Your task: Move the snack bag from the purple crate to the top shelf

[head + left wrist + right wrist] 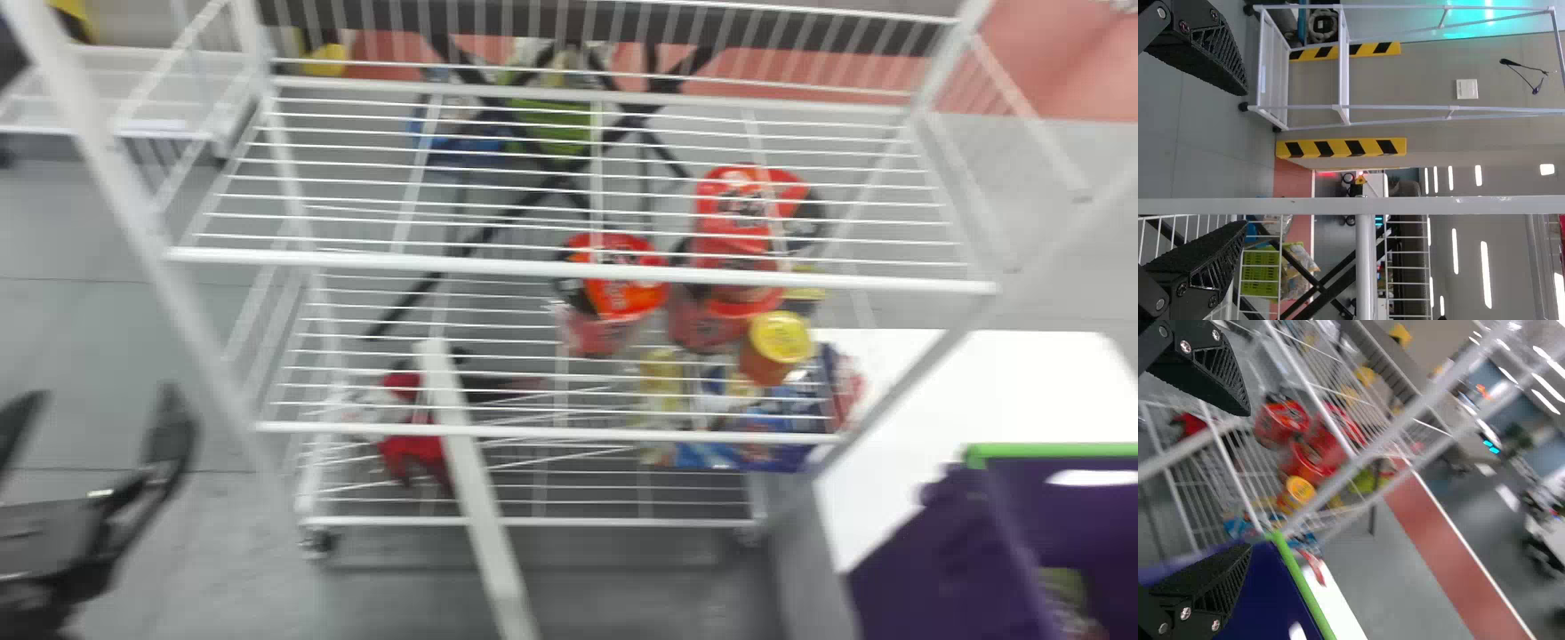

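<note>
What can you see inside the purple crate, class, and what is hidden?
Inside the purple crate, part of a green-topped package shows. The crate's side wall covers its left part; what lies beneath it cannot be seen.

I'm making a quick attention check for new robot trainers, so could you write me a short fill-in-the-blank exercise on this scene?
The purple crate has a rim coloured ____.
The wire rack is coloured ____.
The small tub on the rack has a lid coloured ____.
The left gripper is not shut but ____.

Missing words: green; white; yellow; open.
</note>
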{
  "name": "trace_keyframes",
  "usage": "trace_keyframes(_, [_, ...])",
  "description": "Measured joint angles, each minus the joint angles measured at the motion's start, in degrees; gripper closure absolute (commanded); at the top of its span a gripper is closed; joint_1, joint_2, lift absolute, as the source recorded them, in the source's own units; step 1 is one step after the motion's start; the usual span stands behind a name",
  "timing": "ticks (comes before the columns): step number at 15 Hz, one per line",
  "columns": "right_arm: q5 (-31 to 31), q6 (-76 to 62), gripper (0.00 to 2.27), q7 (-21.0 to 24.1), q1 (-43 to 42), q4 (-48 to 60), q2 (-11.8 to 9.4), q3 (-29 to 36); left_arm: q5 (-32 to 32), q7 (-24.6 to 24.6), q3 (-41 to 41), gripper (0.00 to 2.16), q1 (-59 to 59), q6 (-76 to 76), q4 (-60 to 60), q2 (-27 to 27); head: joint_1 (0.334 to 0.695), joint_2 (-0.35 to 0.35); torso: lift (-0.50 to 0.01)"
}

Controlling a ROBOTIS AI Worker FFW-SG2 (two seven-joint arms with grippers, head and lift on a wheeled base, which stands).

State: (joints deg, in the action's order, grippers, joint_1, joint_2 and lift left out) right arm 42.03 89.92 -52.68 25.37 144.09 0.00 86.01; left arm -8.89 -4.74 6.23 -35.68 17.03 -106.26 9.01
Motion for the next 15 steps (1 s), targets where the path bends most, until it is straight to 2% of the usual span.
trace_keyframes(2, [-3.2,0.0,0.11,0.4,0.0,-2.2,0.0,2.4,-0.1,0.5,-0.1,0.13,0.5,0.1,0.7,0.1,0.695,-0.332,-0.454])
trace_keyframes(3, [-6.2,0.0,0.11,0.9,0.2,-3.5,0.0,2.3,-0.2,0.5,-0.2,0.13,0.7,0.1,1.1,0.1,0.695,-0.350,-0.454])
trace_keyframes(6, [-16.0,0.0,0.11,4.0,1.3,-8.5,-1.0,-1.4,-0.2,0.5,-0.2,0.13,1.0,0.4,2.4,0.4,0.695,-0.350,-0.454])
trace_keyframes(11, [-31.9,0.0,0.10,10.3,3.9,-15.8,-2.4,-15.3,-0.3,0.5,-0.2,0.13,1.0,1.1,3.0,1.0,0.695,-0.350,-0.454])
trace_keyframes(13, [-36.9,0.0,0.11,11.6,4.0,-18.6,-4.0,-19.0,-0.3,0.5,-0.1,0.13,1.1,1.1,3.2,1.1,0.695,-0.350,-0.454])
trace_keyframes(15, [-42.4,0.0,0.11,12.4,3.9,-22.9,-6.6,-22.4,-0.6,0.5,-0.1,0.13,1.2,1.1,3.6,1.3,0.695,-0.350,-0.454])
